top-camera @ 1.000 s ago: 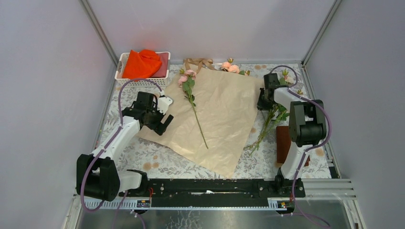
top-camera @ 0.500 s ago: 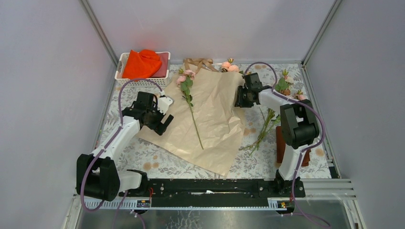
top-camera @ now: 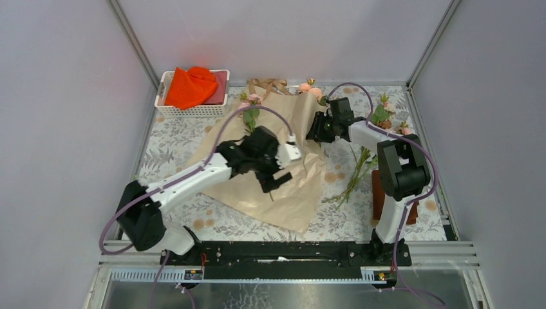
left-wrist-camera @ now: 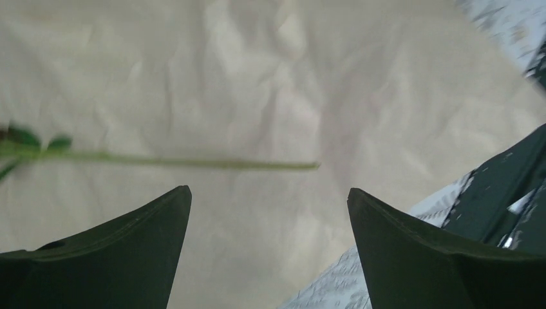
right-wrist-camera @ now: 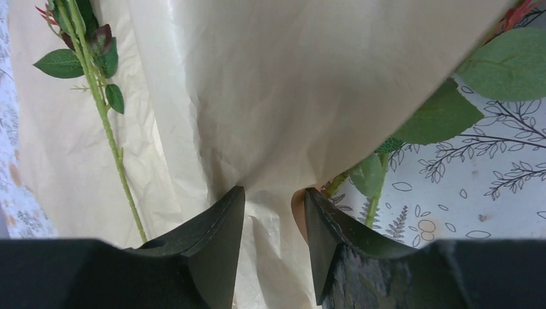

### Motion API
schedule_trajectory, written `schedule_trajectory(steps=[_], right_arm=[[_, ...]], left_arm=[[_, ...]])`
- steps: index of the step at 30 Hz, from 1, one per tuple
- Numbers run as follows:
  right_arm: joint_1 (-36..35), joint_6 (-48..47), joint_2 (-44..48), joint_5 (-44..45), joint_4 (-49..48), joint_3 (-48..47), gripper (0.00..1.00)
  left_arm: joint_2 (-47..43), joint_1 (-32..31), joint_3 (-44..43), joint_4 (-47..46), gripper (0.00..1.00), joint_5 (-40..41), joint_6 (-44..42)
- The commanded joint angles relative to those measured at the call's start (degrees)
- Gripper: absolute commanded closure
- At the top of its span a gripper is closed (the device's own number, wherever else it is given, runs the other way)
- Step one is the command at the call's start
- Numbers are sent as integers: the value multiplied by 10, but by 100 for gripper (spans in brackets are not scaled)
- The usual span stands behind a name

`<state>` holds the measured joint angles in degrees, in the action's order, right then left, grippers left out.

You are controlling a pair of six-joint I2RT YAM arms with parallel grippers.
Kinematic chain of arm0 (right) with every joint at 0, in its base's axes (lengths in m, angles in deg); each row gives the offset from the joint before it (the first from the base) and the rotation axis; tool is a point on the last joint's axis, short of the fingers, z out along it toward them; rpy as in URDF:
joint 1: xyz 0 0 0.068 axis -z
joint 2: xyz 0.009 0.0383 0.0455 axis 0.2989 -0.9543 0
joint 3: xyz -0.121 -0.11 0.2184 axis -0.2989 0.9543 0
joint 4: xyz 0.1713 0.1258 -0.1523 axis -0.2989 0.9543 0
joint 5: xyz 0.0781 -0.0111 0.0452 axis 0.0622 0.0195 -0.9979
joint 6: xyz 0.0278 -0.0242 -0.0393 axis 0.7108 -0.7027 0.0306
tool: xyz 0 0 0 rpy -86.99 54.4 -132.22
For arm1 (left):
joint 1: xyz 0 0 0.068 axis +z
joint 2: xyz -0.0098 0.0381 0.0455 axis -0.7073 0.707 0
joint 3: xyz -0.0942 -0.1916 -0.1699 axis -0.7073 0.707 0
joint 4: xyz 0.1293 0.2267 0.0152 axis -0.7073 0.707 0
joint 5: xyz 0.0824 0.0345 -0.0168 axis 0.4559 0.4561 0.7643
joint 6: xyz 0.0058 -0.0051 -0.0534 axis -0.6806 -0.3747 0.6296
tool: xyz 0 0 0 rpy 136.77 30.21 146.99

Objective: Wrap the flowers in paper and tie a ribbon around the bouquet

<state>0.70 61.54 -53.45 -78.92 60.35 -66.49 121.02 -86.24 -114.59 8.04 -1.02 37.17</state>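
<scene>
1. The left gripper (left-wrist-camera: pixel 269 189) hangs well above the paper (left-wrist-camera: pixel 270 77). Its fingers are spread wide and hold nothing.
2. One flower (left-wrist-camera: pixel 193 161) lies flat on the paper. Its thin green stem runs across in front of the two fingers.
3. The right gripper (right-wrist-camera: pixel 273 192) is at the paper's right edge. Its fingers stand a little apart, and a fold of the paper sits in the gap. That side of the sheet is lifted and bent over toward the middle.
4. More flowers (top-camera: pixel 364 161) lie on the mat (top-camera: pixel 174 138) to the right of the paper, beside the right arm. Some of their leaves are just beside the right fingers.
5. The ribbon (top-camera: pixel 267 84) lies bunched at the paper's far edge, with pink blooms near it.
6. A white basket (top-camera: pixel 187 110) with an orange cloth (top-camera: pixel 191 85) sits in the far left corner. A brown block (top-camera: pixel 381 193) stands near the right arm's base.
7. Grey walls (top-camera: pixel 64 129) close in the left, far and right sides. The mat shows to the left of the paper, and between the paper and the black rail (top-camera: pixel 290 252) in front.
</scene>
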Motion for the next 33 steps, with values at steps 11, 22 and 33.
schedule_trajectory(steps=[11,22,33], right_arm=[[-6,67,-6,-19,-28,-30,53],[-6,99,-14,37,-7,-35,56],[-6,106,-7,60,12,-38,57]], left_arm=[[172,-279,-142,-78,2,62,-68],[250,-280,-114,-345,2,395,114],[319,-255,-88,-407,2,461,146]])
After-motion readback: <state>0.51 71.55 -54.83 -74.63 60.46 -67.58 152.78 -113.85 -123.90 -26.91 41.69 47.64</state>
